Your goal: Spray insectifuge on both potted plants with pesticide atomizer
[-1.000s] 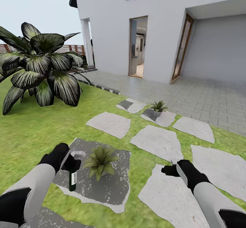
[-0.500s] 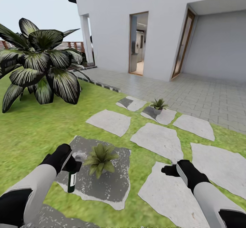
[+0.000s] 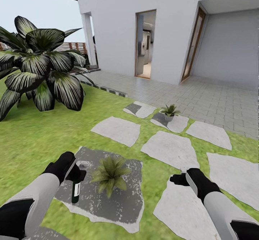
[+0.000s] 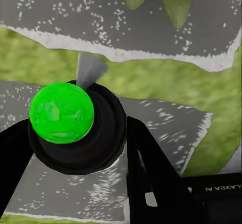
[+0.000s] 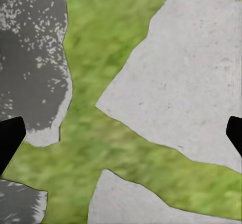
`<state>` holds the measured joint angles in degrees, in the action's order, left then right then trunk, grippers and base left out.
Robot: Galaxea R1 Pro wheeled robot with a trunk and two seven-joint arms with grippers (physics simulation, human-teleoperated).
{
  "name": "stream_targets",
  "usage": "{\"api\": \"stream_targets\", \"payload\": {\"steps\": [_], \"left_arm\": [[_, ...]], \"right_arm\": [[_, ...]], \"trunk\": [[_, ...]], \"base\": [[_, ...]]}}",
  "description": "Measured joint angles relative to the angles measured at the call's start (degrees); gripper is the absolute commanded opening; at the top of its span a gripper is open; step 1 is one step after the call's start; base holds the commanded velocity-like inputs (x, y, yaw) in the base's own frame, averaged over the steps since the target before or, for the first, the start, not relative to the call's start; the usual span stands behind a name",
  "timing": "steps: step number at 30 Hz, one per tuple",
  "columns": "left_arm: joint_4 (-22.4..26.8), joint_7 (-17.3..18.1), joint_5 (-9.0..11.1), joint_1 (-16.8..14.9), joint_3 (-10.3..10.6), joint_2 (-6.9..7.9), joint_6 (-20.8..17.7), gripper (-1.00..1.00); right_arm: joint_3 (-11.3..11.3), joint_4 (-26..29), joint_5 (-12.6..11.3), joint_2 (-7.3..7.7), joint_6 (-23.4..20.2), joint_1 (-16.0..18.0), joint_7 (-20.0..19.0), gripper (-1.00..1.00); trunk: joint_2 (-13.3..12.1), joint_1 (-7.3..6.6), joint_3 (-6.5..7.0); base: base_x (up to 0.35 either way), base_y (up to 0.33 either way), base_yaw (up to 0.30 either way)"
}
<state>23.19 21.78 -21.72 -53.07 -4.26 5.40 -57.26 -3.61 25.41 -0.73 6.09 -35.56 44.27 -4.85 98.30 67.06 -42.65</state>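
My left gripper (image 3: 74,174) is shut on the pesticide atomizer (image 3: 76,191), a dark green bottle with a pale label that hangs upright over a darkened stone slab (image 3: 122,200). Its grey nozzle head (image 3: 83,164) points toward the near potted plant (image 3: 110,173), just to its right. In the left wrist view the bottle's green round end (image 4: 61,112) sits between my black fingers (image 4: 151,168), with leaf tips (image 4: 174,0) beyond. The second potted plant (image 3: 169,111) stands farther off on a partly dark slab. My right gripper (image 3: 178,179) hangs open above grass and a pale slab (image 5: 181,93).
A big dark broad-leaved plant (image 3: 39,67) stands at the left on the lawn. Pale stone slabs (image 3: 169,149) lie between the two pots. Behind them are a tiled patio (image 3: 216,103) and a white house with an open doorway (image 3: 145,44).
The whole picture has shifted a little, so the camera has moved. Both arms keep the same pose, and the atomizer stays in my left gripper.
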Motion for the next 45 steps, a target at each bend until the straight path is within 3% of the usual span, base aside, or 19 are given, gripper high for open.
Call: {"api": "stream_targets", "payload": {"steps": [22, 34, 40, 41, 45], "left_arm": [[-0.1, 0.1, 0.0, 1.3, -0.2, -0.51, 0.1, -1.00], [0.0, -0.3, -0.4, 1.9, 0.3, -0.43, 0.1, -1.00], [0.0, 0.2, 0.1, 2.2, -0.6, -0.43, 0.1, -1.00], [-0.1, 0.9, 0.2, 2.2, -0.8, -0.41, 0.0, -1.00], [-0.1, 13.4, 0.4, 2.2, -0.9, -0.23, 0.0, -1.00]], "right_arm": [[0.0, 0.0, 0.0, -0.01, 0.0, 0.0, 0.0, 1.00], [0.0, 0.0, 0.0, -0.01, 0.0, 0.0, 0.0, 1.00], [0.0, 0.0, 0.0, -0.01, 0.0, 0.0, 0.0, 1.00], [0.0, 0.0, 0.0, -0.01, 0.0, 0.0, 0.0, 1.00], [0.0, 0.0, 0.0, -0.01, 0.0, 0.0, 0.0, 1.00]], "trunk": [[0.0, 0.03, -1.60], [0.0, 0.03, -2.06], [0.0, 0.03, -2.24], [0.0, 0.03, -2.27], [0.0, 0.03, -2.38]], "base": [[0.090, -0.060, -0.160], [0.000, 0.000, -0.014], [0.000, 0.000, 0.000], [0.000, 0.000, 0.000], [0.000, 0.000, 0.000]]}}
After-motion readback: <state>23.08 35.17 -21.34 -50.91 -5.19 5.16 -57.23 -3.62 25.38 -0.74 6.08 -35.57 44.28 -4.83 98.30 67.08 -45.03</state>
